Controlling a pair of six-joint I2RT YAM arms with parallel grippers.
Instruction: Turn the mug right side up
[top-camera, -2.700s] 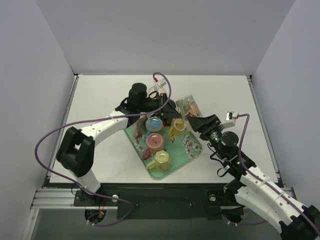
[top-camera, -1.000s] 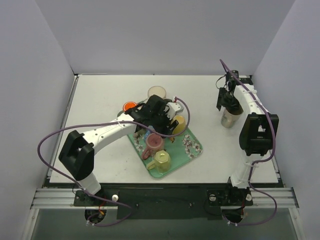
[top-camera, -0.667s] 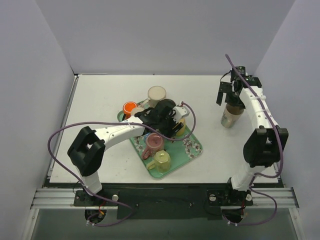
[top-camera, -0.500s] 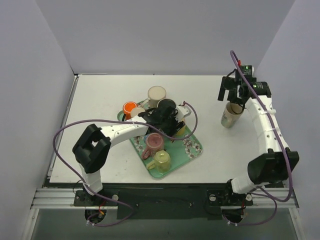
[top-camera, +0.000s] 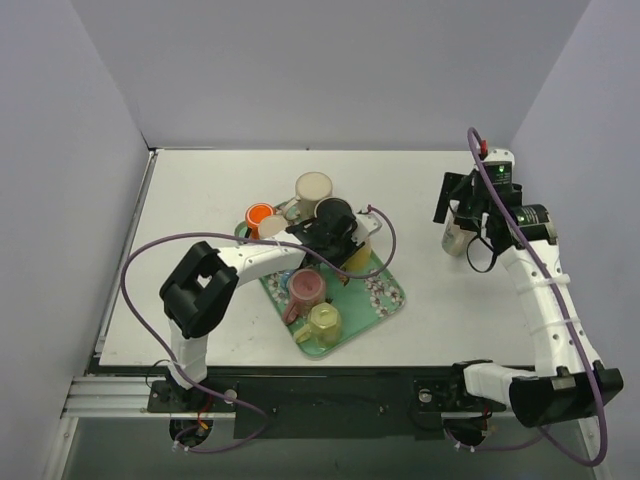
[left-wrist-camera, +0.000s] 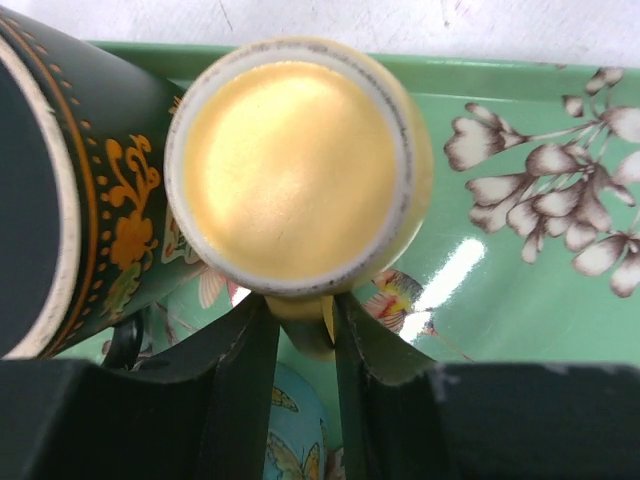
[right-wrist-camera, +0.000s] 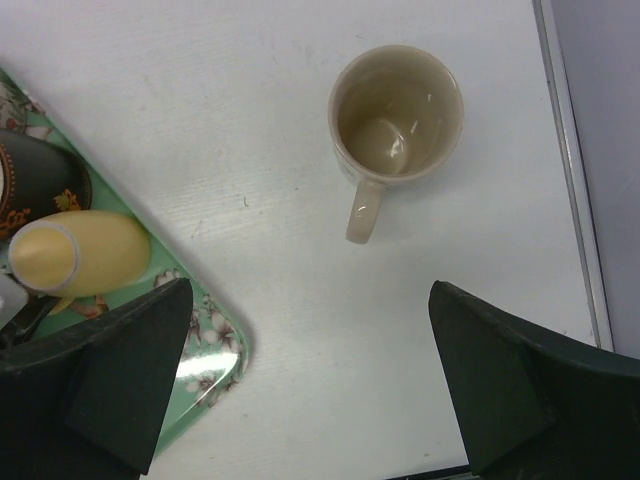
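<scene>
A yellow mug (left-wrist-camera: 295, 170) stands bottom up on the green flowered tray (left-wrist-camera: 520, 290), its handle toward the camera. My left gripper (left-wrist-camera: 300, 330) has a finger pressed on each side of that handle. In the top view the left gripper (top-camera: 345, 240) sits over the tray's far part with the yellow mug (top-camera: 360, 258) just to its right. A beige mug (right-wrist-camera: 395, 115) stands upright on the table at the right, handle toward me. My right gripper (right-wrist-camera: 310, 288) hovers above and near it, wide open and holding nothing.
On the tray (top-camera: 385, 295) are also a dark green patterned mug (left-wrist-camera: 90, 200) standing beside the yellow one, a blue butterfly mug (left-wrist-camera: 295, 420), a pink mug (top-camera: 305, 287) and a pale yellow mug (top-camera: 323, 322). An orange cup (top-camera: 260, 214) and a beige cup (top-camera: 313, 187) stand behind it.
The right gripper opened, let go of the beige mug and pulled back from it. The left gripper moved onto the yellow mug and closed round its handle.
</scene>
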